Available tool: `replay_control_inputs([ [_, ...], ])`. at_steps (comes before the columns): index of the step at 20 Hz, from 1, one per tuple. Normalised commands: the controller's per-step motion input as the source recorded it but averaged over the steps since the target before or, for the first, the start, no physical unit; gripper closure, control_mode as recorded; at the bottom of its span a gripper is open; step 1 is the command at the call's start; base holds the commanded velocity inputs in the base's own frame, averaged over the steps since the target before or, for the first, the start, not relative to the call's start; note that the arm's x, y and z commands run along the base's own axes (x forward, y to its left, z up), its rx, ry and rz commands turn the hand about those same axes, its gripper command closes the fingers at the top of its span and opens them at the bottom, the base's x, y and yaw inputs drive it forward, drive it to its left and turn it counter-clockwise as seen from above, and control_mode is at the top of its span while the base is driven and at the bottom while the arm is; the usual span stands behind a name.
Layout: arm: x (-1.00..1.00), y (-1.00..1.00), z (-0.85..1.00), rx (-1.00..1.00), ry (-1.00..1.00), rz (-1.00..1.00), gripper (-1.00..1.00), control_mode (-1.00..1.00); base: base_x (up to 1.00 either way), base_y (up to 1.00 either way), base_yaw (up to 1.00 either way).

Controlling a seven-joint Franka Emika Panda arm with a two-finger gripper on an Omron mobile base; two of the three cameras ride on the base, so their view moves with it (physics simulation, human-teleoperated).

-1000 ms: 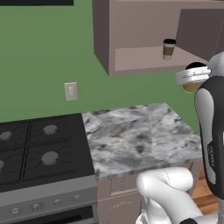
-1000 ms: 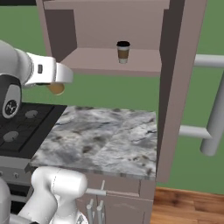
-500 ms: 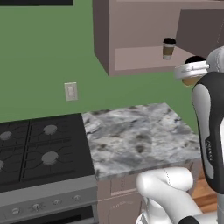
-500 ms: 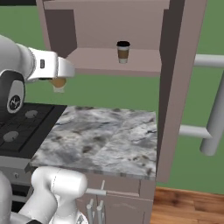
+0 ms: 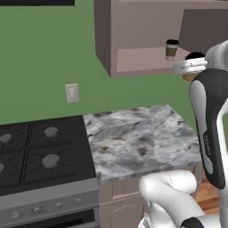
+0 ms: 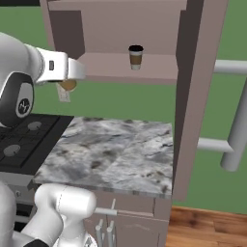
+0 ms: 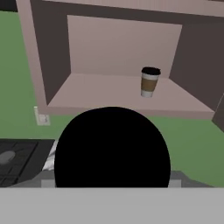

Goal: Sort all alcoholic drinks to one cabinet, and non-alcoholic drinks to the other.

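Left base view shows us the gripper (image 5: 190,67) raised just in front of the open wall cabinet (image 5: 133,60), level with its shelf. Its jaws seem clasped around a dark-topped object (image 5: 192,58) with a tan-brown part below. In the hand view that object (image 7: 112,146) looms as a big black round shape, low and central, covering the fingertips. We therefore judge the grasp from how the object sits in the hand, not from the fingers themselves.

Beyond it, the small tan cup (image 7: 149,82) with a black top stands upright on the shelf, right of centre, apart from the held object.

We see several risks. Pushed straight in, the held object could bump the cup and tip it, since both would share the shelf. Brought in too low, it could strike the shelf's front lip and twist in the jaws. If it is a non-alcoholic drink, setting it beside alcoholic ones would mix the two kinds.

The held object is a coffee cup like the one on the shelf, though its full outline is blocked by the hand. The open door (image 6: 193,96) hides the cabinet's right side, and its grey bar handle (image 6: 239,130) is cut off at the edge. Below lie the marbled counter (image 5: 138,138) and a black stove (image 5: 40,151).
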Motion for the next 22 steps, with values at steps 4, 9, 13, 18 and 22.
replay_control_inputs([
  [4,0.28,0.0,0.0,0.0,0.0,-0.01,1.0,-1.0,0.0,0.0,0.0],
  [9,0.28,0.0,0.0,0.0,-0.01,-0.01,1.0,-1.0,0.0,0.0,0.0],
  [13,0.3,-0.01,0.0,0.0,-0.01,-0.01,1.0,-1.0,0.0,0.0,0.0],
  [18,0.35,0.0,0.0,0.0,0.0,-0.01,1.0,-1.0,0.0,0.0,0.0],
  [22,0.38,0.0,0.0,0.0,0.0,0.0,1.0,-1.0,0.0,0.0,0.0],
])
